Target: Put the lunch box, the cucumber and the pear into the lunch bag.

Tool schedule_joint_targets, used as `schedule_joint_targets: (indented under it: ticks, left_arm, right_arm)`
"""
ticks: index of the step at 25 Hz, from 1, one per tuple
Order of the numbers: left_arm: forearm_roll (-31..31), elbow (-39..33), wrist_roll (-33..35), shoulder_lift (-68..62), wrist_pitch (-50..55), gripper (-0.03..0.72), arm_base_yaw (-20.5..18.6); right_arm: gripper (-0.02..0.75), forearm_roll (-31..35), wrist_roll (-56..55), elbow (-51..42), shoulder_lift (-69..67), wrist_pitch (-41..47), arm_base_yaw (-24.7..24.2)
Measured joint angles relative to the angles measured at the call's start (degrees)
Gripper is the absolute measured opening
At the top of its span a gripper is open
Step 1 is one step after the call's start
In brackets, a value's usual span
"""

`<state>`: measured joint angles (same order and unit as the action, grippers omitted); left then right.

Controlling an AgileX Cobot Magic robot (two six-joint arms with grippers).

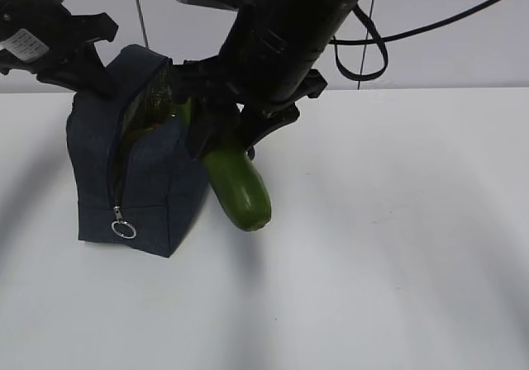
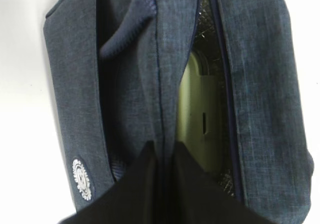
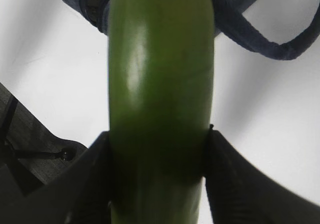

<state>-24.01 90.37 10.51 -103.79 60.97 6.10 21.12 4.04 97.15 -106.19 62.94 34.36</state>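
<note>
Lunch bag (image 1: 153, 196) stands unzipped on my table (image 1: 397, 246), left gripper (image 2: 164, 156) pinching its fabric edge; right gripper (image 3: 157, 149) clamps the cucumber (image 1: 238, 187) tilted beside the opening; lunch box (image 2: 200, 126) sits inside.

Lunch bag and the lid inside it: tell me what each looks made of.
Lunch bag: woven navy fabric, matte, heathered weave and stitched seams; the lining looks like silvery foil. Lunch box lid: probably plastic, pale sage green, smooth with a soft sheen and a moulded slot.
</note>
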Motion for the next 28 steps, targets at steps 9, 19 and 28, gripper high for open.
schedule_joint_targets:
  ticks: [9, 19, 28]
  left_arm:
    - [-0.05, 0.0, 0.0, 0.0, 0.02, 0.0, 0.0]
    - [-0.1, 0.0, 0.0, 0.0, 0.18, 0.0, 0.0]
    - [-0.1, 0.0, 0.0, 0.0, 0.23, 0.0, 0.0]
  right_arm:
    - [0.399, 0.58, 0.43, 2.43, -0.34, -4.67, -0.22]
    - [0.399, 9.81, 0.19, 3.03, -4.51, -14.44, -0.45]
    - [0.399, 14.27, -0.38, 3.03, -5.01, -26.15, -0.54]
